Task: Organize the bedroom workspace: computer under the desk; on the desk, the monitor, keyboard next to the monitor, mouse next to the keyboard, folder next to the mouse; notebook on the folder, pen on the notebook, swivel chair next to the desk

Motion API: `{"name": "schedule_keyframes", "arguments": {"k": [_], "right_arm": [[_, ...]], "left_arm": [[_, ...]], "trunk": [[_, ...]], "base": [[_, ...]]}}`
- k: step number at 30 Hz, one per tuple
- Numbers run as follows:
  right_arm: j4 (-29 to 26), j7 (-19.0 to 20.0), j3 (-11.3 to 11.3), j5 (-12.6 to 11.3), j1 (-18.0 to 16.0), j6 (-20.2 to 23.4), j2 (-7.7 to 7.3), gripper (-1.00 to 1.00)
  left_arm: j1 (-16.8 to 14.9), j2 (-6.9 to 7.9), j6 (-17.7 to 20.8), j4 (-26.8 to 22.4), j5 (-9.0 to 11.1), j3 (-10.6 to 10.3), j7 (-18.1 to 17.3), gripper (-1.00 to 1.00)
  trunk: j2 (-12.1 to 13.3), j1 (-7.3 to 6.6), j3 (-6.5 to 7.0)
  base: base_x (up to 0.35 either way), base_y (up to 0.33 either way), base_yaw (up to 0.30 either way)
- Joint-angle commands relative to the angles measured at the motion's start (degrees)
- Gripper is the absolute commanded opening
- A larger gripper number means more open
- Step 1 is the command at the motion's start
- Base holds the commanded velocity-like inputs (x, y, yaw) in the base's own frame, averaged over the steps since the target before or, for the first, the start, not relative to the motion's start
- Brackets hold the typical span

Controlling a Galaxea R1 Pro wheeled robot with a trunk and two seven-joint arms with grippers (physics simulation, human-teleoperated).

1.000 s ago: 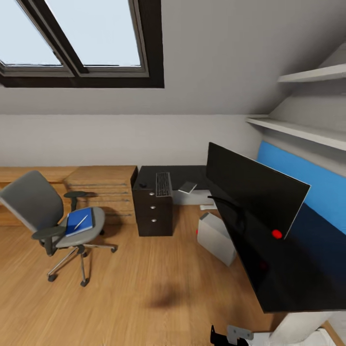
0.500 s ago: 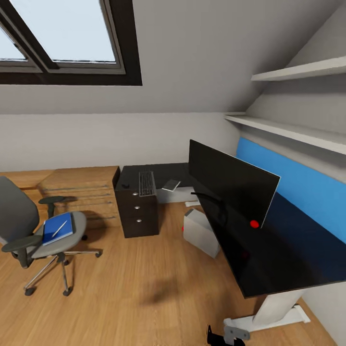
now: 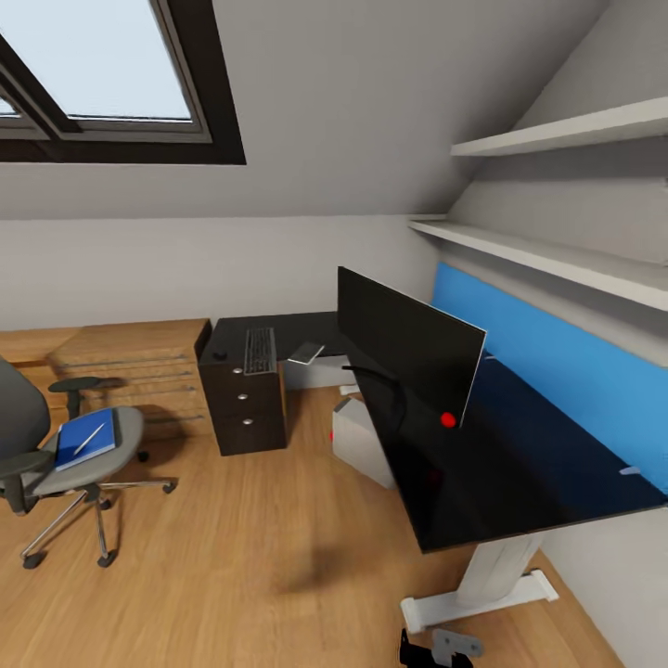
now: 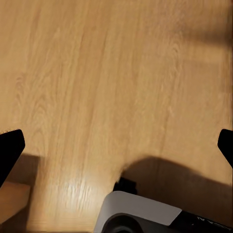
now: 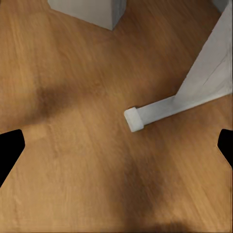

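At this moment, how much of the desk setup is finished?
Done: monitor on the desk, computer beneath it, keyboard on the far wing. In hand: nothing. Left: folder and pen lie on the swivel chair, away from the desk.

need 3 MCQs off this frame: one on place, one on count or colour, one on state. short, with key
1. Where does the folder lie?
A. on the swivel chair seat
B. on the desk
C. on the floor

2. How many handles show on the desk's black drawer unit?
A. one
B. three
C. five

3. How do the left gripper's fingers stand?
A. shut on the pen
B. shut, empty
C. wide apart, empty

Key:
1 A: the blue folder rests on the swivel chair seat with the pen on top of it.
2 B: three pale knobs run down its front.
3 C: the left gripper has its black tips at opposite edges of the left wrist view, bare floor between.
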Motion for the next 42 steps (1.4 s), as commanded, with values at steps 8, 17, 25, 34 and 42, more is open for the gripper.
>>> {"name": "schedule_keyframes", "arguments": {"k": [8, 17, 25, 34, 42], "right_arm": [[-0.01, -0.31, 0.41, -0.19, -0.03, -0.13, -0.20, 1.00], [-0.01, -0.31, 0.33, -0.13, -0.04, -0.13, -0.38, 1.00], [-0.31, -0.41, 0.13, -0.28, -0.04, -0.13, -1.54, 1.00], [-10.75, -1.25, -0.40, -0.84, -0.08, 0.61, -10.70, 1.00], [-26.12, -8.76, -5.48, -1.75, -2.69, 8.98, -17.63, 1.00]], "left_arm": [[-0.03, 0.06, -0.21, 0.05, 0.60, -0.07, 0.19, 1.00], [-0.03, 0.46, -0.28, 0.06, 0.68, -0.07, 0.20, 1.00], [-0.03, 0.57, -0.29, 0.06, 0.69, -0.07, 0.20, 1.00], [-0.03, 1.38, -0.46, 0.03, 0.69, -0.07, 0.20, 1.00], [-0.03, 2.18, -3.33, 0.05, 0.82, -0.05, 0.20, 1.00]], "trunk": [[-0.10, 0.03, -0.11], [-0.10, 0.03, -0.11], [-0.10, 0.03, -0.11], [-0.10, 0.03, -0.11], [-0.10, 0.03, -0.11]], "base": [[-0.001, -0.346, 0.000], [0.000, -0.342, 0.000], [0.000, -0.091, 0.000], [0.000, -0.007, 0.000], [0.000, 0.000, 0.000]]}}
